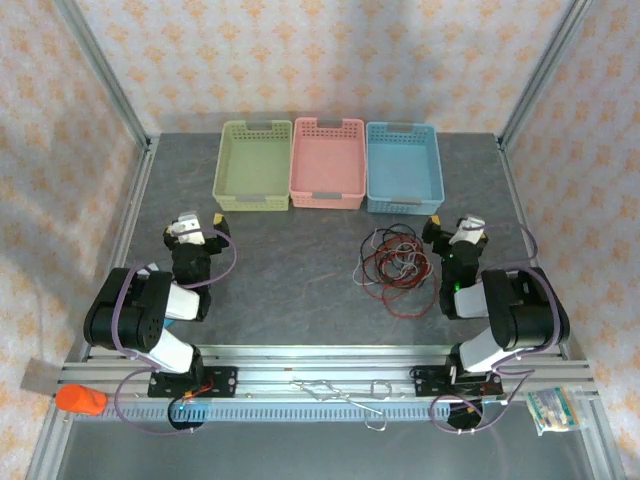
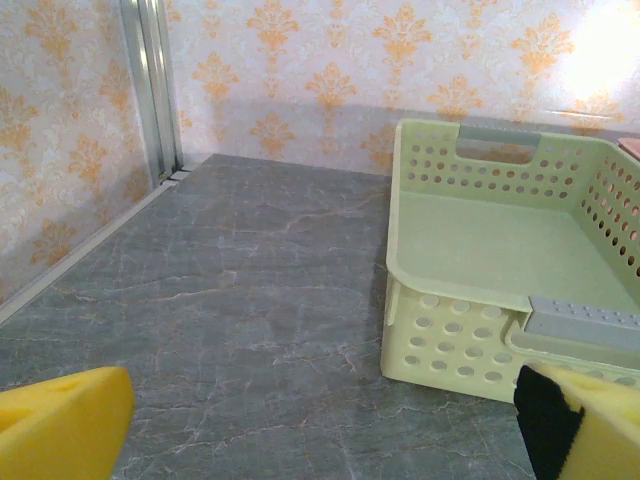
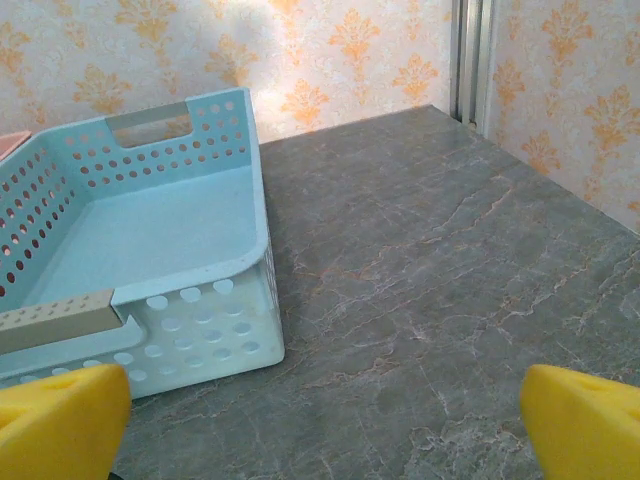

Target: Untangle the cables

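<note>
Both wide open: left gripper [image 2: 320, 430], right gripper [image 3: 322, 425]; tangled cables [image 1: 395, 262] from overhead.

The counter [image 1: 290, 285] is dark grey with marble veins. The green basket [image 1: 253, 165], pink basket [image 1: 327, 160] and blue basket [image 1: 404, 165] are pastel. The cables [image 1: 393, 268] are red, black and white. The walls [image 1: 330, 50] carry orange damask.

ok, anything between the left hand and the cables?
Nothing. The top view shows bare tabletop from the left hand across to the cables.
</note>
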Available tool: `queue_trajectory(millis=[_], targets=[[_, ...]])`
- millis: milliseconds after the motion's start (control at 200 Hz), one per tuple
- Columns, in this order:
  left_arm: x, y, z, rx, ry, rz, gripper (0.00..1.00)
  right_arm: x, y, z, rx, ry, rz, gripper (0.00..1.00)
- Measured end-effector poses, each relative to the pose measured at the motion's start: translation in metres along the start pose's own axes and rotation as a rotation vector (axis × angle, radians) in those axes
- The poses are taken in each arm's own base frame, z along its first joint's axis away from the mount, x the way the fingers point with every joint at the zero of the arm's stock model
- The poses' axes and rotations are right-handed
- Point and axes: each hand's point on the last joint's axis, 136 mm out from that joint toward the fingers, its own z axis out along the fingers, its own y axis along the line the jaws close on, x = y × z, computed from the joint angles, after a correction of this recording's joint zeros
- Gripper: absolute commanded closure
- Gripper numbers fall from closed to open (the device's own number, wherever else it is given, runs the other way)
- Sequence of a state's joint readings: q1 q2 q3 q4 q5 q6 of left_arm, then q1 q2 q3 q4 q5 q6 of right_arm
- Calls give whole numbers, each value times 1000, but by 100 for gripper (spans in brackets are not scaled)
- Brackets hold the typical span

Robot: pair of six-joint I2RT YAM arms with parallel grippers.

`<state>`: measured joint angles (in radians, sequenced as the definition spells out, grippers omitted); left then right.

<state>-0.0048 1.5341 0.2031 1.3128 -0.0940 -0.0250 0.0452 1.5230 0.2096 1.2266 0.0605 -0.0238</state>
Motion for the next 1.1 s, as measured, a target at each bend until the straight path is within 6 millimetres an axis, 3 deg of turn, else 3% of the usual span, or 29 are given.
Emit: queue_trajectory(millis=[726,856,956,1101], targets=[[0,-1,0,7,0,1,1,0,0,0,-1,0,0,0],[1,-9,-13,22,-10,30,0,-1,2,-2,-7,-4,-2,0],[-11,-20,-33,39,-57,50,0,-10,6,-11,-24,-30,0,0],[-48,-30,-50,42,-151,28,1,-41,11,-24,-43,-93,31,0]])
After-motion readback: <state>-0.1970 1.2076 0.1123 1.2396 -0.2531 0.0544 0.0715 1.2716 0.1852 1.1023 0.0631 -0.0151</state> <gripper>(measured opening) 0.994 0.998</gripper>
